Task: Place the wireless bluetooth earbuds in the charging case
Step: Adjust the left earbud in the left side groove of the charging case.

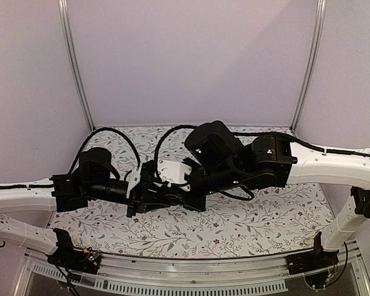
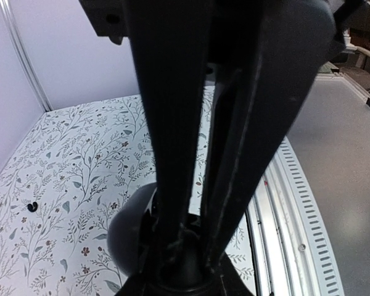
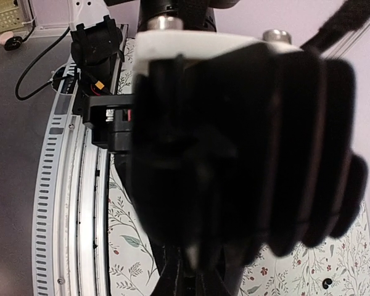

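Left hand: cannot tell its grip (blurred); 1 earbud lies well apart

Black earbud, white floral cloth

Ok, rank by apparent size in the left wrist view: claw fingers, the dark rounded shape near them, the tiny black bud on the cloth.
1. Claw fingers, though nearness to the camera inflates them.
2. Dark rounded shape.
3. Tiny black bud, smallest.

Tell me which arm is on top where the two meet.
The right arm; its black wrist sits over the left hand, which is well above the tablecloth.
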Controlling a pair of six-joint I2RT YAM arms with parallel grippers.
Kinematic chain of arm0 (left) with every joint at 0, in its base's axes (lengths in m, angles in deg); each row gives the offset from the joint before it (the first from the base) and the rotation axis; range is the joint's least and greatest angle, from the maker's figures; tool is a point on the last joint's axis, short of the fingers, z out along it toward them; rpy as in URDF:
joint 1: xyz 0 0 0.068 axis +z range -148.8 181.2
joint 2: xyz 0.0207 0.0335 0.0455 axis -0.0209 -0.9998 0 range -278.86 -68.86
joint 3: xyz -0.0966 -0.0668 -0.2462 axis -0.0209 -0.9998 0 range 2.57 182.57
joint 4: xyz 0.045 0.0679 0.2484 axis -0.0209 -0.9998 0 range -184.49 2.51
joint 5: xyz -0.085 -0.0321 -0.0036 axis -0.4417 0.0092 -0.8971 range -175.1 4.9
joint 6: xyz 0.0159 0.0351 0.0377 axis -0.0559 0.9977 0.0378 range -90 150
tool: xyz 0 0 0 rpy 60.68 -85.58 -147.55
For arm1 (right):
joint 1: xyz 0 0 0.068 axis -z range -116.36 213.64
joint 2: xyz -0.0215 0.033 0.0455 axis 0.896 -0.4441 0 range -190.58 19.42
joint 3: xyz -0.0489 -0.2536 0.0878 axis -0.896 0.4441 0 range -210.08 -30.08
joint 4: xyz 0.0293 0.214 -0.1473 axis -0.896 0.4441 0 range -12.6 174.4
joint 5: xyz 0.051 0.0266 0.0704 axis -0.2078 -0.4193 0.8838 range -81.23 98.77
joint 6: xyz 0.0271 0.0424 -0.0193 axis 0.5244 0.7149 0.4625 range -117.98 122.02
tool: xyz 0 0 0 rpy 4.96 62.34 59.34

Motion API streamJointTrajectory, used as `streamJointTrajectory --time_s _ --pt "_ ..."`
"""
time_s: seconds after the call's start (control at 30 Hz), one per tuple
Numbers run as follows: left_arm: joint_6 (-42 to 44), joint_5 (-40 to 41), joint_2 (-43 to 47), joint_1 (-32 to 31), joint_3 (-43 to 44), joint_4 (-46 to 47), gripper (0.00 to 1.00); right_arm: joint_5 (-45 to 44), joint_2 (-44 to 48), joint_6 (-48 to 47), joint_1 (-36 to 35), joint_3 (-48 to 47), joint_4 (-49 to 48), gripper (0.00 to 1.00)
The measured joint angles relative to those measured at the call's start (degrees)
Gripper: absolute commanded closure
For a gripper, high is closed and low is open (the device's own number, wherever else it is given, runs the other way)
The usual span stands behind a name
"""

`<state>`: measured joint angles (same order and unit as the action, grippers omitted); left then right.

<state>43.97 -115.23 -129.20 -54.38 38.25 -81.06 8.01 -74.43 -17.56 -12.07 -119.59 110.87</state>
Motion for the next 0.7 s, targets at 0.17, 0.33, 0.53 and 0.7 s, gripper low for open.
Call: streamJointTrajectory --time_s 0.17,0.33,0.53,0.7 --pt "0.4 0.0 -0.1 -0.1 0.1 -0.4 1.0 -0.2 0.0 0.0 0.0 0.0 0.0 1.0" --pt "0.3 0.2 0.4 -0.1 0.0 -0.4 1.0 -0.2 0.1 0.1 0.0 0.3 -0.6 1.0" --pt "-1.1 -0.1 1.9 0.3 -1.0 1.1 1.0 -0.6 1.5 0.1 0.0 2.6 -4.2 1.0" --pt "-2.6 -0.7 2.6 0.6 -1.5 3.6 1.0 -0.6 3.6 0.2 0.0 5.6 -8.7 1.0"
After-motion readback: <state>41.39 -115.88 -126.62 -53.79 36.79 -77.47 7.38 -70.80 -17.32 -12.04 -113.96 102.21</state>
